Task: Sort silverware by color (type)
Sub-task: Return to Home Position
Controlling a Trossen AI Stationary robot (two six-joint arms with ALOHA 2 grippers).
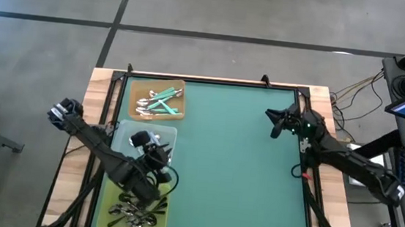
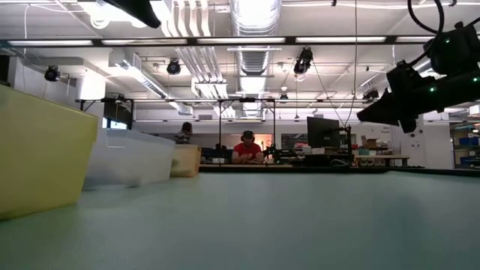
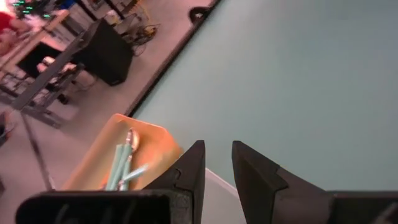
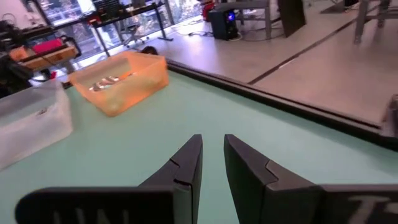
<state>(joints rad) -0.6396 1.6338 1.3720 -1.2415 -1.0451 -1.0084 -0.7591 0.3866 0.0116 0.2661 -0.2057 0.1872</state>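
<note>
Mint-teal spoons (image 1: 161, 100) lie in an orange tray (image 1: 137, 86) at the far left of the mat; they also show in the left wrist view as teal spoons (image 3: 121, 165). Black-handled spoons (image 1: 135, 212) lie heaped in a yellow tray (image 1: 107, 193) at the near left. Between them stands a clear tray (image 1: 121, 132). My left gripper (image 1: 150, 142) hovers over the clear tray; its fingers (image 3: 219, 163) stand a little apart with nothing between them. My right gripper (image 1: 274, 123) hangs above the mat at the far right, fingers (image 4: 213, 155) narrowly open and empty.
The green mat (image 1: 234, 168) lies bare between the trays and the right arm. A black frame (image 1: 213, 80) borders the table. In the low view the yellow tray (image 2: 37, 150), clear tray (image 2: 135, 157) and orange tray (image 2: 187, 160) stand in a row at the left; people sit far behind.
</note>
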